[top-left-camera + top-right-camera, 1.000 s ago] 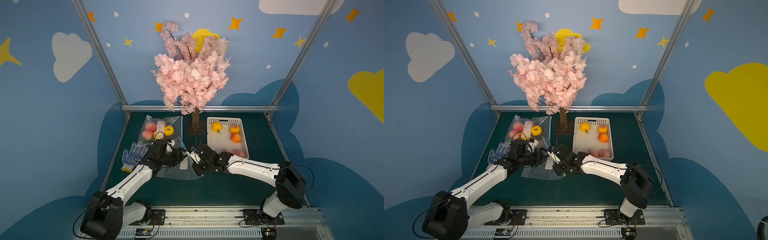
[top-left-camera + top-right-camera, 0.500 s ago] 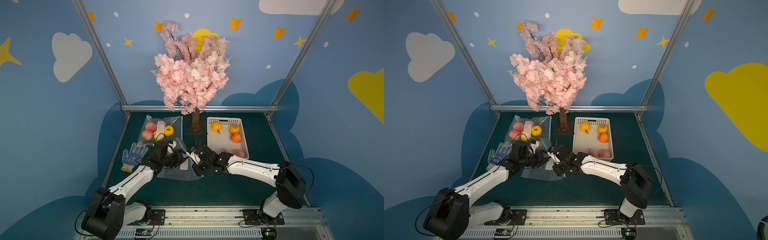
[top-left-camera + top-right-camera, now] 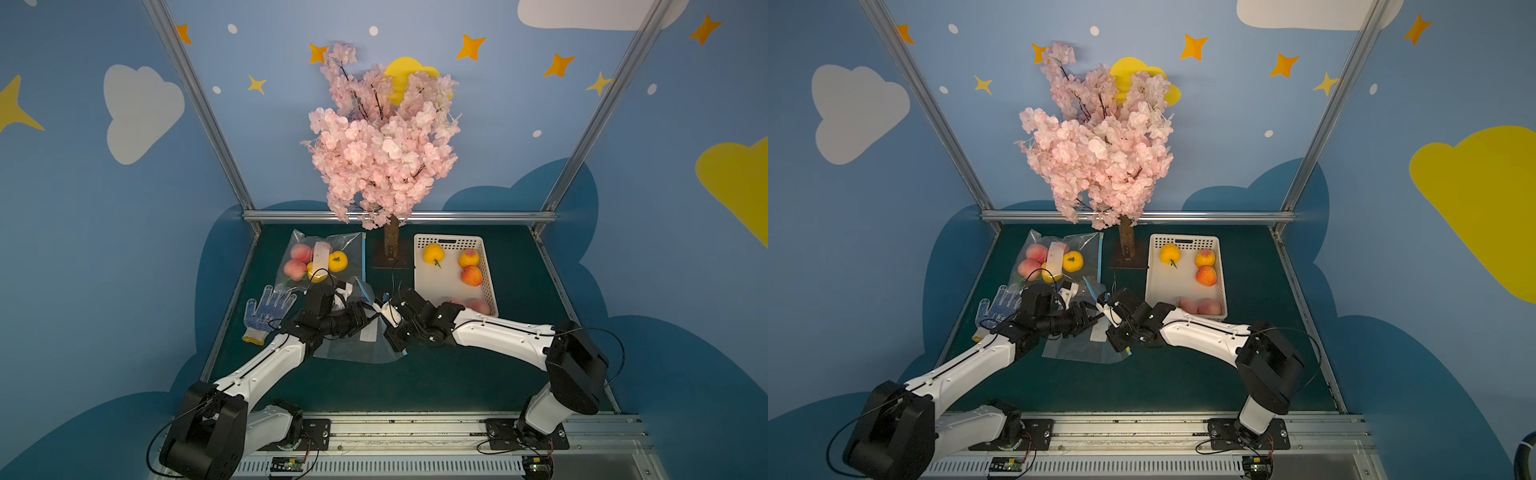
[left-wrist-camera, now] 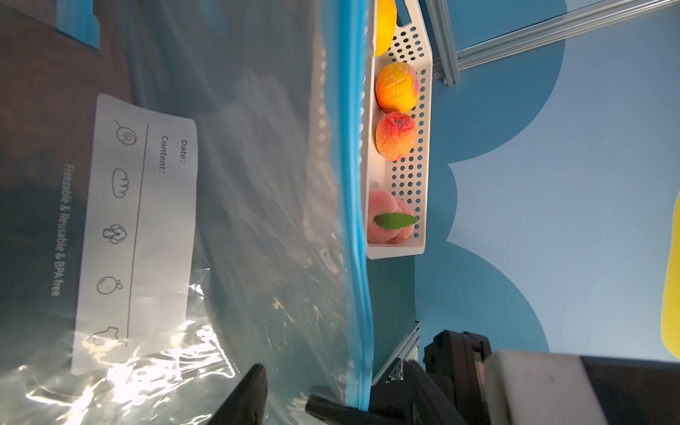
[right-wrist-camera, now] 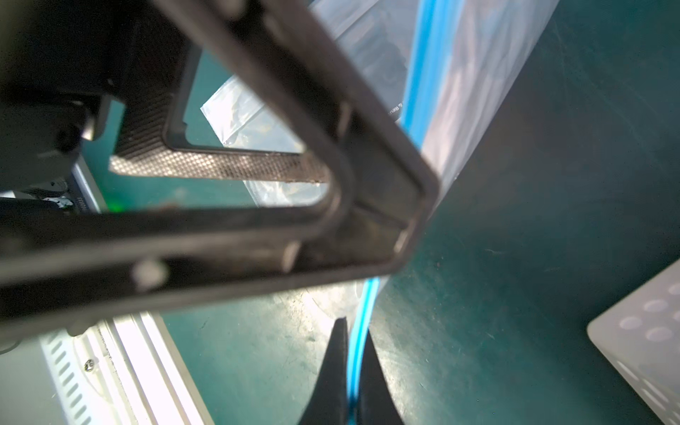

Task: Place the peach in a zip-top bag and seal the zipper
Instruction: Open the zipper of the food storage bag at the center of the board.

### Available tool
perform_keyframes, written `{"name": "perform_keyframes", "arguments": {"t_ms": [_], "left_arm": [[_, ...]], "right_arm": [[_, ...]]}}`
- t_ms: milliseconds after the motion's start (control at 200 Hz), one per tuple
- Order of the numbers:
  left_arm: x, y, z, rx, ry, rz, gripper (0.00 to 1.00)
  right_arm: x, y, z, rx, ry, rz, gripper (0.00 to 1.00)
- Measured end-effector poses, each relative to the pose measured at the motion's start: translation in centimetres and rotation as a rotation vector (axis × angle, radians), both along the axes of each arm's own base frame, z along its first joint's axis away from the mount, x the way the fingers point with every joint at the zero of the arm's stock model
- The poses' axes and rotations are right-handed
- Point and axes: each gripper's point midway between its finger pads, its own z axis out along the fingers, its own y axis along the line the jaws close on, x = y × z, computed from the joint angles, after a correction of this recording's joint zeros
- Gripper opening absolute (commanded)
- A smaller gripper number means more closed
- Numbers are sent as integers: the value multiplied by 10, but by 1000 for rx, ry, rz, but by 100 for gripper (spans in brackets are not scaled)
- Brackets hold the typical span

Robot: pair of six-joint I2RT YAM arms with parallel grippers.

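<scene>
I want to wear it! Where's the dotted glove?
In both top views the glove lies at the left edge of the table, beside the left arm, in front of the fruit-filled bag.

Tree (image 3: pixel 391 241) at back centre — filled bag (image 3: pixel 352 248) to its left, basket (image 3: pixel 449 238) holding peaches (image 3: pixel 471 275) to its right. Zip-top bag (image 3: pixel 357 350) before tree; glove (image 3: pixel 266 311) left of it.
</scene>
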Motion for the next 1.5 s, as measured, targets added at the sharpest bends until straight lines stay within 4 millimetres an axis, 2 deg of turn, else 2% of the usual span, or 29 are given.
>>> {"name": "perform_keyframes", "arguments": {"t_ms": [155,295,941,1256,1502], "left_arm": [[0,0,-1,7,-8,-4,39],[0,1,-1,10,-9,-4,32],[0,1,-8,28,-7,-16,24],[2,7,-15,75,-13,3,23],[-1,4,-15,60,-8,-20,32]], "right_arm": [[0,0,0,3,6,2,0],[-1,0,0,5,10,4,0],[-5,3,1,19,29,21,0],[-10,9,6,61,44,52,0],[-11,9,7,64,47,54,0]]}}
